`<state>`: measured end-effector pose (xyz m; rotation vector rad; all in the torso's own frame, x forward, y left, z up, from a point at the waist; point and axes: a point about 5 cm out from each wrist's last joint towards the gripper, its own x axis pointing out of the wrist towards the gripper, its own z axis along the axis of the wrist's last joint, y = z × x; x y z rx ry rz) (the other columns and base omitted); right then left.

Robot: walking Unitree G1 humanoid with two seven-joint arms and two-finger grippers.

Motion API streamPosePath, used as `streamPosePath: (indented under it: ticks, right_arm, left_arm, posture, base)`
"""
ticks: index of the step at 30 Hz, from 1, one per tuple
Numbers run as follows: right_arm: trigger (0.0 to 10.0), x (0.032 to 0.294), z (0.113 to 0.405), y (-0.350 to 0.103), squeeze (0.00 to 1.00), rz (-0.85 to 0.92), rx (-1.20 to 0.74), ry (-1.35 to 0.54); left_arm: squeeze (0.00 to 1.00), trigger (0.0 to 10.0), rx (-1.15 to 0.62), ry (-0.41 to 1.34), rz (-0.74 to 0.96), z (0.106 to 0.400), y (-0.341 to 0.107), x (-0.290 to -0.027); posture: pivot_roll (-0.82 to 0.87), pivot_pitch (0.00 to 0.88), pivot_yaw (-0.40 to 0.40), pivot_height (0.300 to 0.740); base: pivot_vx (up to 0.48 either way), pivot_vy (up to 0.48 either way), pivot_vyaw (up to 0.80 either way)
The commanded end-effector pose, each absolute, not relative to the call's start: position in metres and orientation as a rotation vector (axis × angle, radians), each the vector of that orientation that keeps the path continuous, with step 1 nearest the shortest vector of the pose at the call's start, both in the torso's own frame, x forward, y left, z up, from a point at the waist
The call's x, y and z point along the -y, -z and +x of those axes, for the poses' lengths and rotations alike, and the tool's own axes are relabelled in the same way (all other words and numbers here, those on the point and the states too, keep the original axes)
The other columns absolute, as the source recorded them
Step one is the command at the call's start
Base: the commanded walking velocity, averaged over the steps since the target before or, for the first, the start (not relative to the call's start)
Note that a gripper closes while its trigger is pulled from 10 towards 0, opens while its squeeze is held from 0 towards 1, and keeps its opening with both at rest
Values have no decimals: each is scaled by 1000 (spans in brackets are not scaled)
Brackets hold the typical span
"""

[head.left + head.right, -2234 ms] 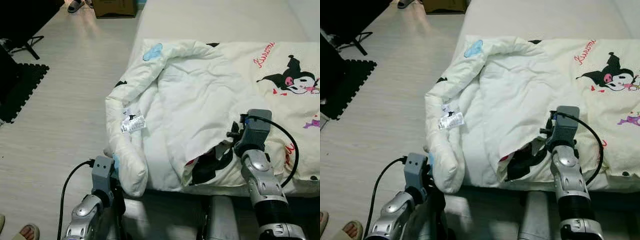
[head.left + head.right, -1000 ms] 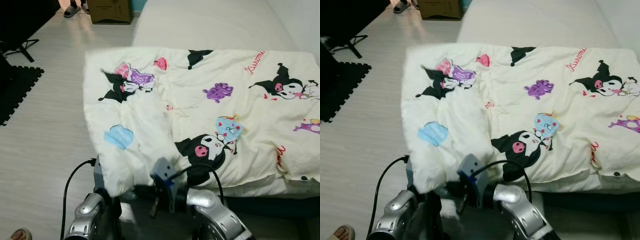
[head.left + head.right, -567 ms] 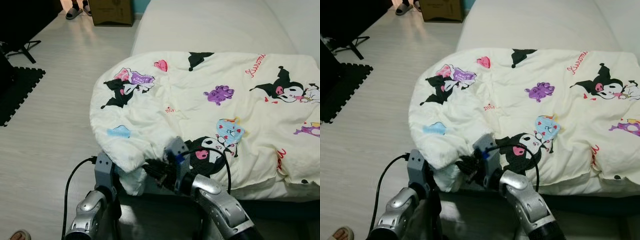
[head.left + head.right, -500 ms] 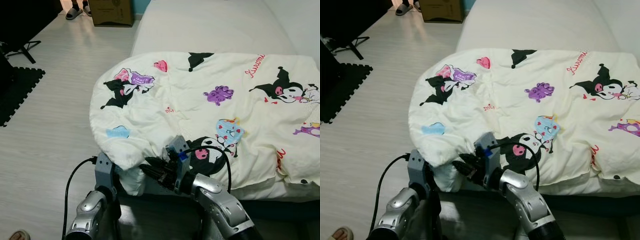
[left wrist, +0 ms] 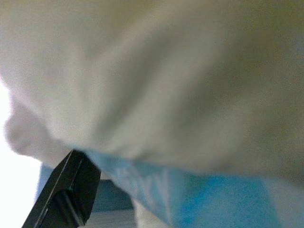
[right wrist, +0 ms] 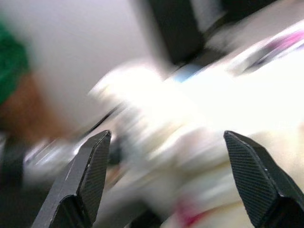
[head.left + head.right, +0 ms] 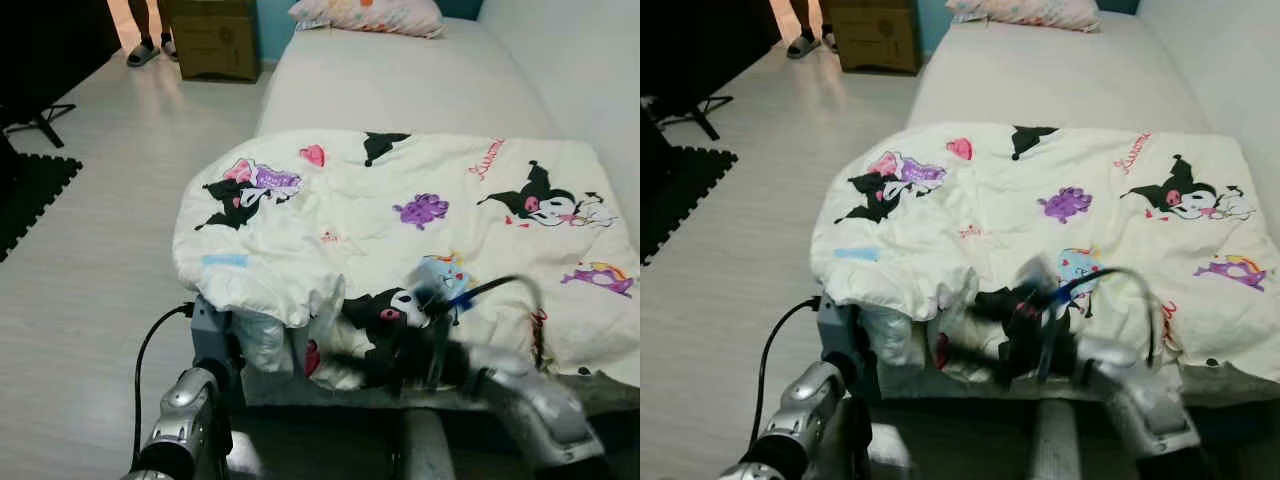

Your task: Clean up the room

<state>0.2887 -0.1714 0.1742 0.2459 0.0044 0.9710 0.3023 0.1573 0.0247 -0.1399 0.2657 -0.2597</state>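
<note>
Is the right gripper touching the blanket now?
Cannot tell. The right wrist view shows open fingers with blurred blanket between them; the eye views show the gripper blurred at the blanket's edge.

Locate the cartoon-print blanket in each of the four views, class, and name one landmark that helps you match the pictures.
Left eye view: blanket across the bed, near corner bunched.
Right eye view: the same, centre.
Left wrist view: pale folds close above the left tool.
Right wrist view: blurred, between the right tool's fingers.
Landmark: pillow at the bed's far end.
</note>
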Motion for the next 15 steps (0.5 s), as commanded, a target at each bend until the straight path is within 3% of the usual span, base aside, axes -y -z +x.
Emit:
streamPosePath:
  ticks: [1,2,4,7,9,11,15]
  right_arm:
    - [10000,182,291,-173,624,281,22,-900]
    - [10000,216,314,-180,0,352,93,-599]
    - [10000,226,319,-181,0,376,104,-510]
    - [10000,290,328,-179,0,478,155,-69]
    - [10000,303,327,-178,0,501,161,16]
    - [10000,357,308,-165,0,552,170,353]
    - [10000,388,289,-157,0,592,187,543]
  left_arm:
    - [0,10000,-282,228,-138,300,-21,-166]
    - [0,10000,-317,198,-121,295,-14,-176]
    - [0,10000,-328,190,-115,293,-12,-179]
    - [0,10000,-391,147,-69,280,-1,-200]
    - [0,10000,-403,141,-58,277,1,-205]
    - [0,10000,-434,118,-15,267,7,-222]
    - [0,10000,-452,99,7,259,9,-233]
  posture:
    - [58,90,-14,522]
    - [60,88,-3,522]
    - [60,88,-3,522]
    - [70,88,10,522]
    - [70,88,10,522]
    - [86,88,19,522]
    - [92,90,22,522]
  base:
    - [0,0,0]
    - [0,0,0]
    - [0,0,0]
    - [0,0,0]
    - [0,0,0]
    - [0,0,0]
    - [0,0,0]
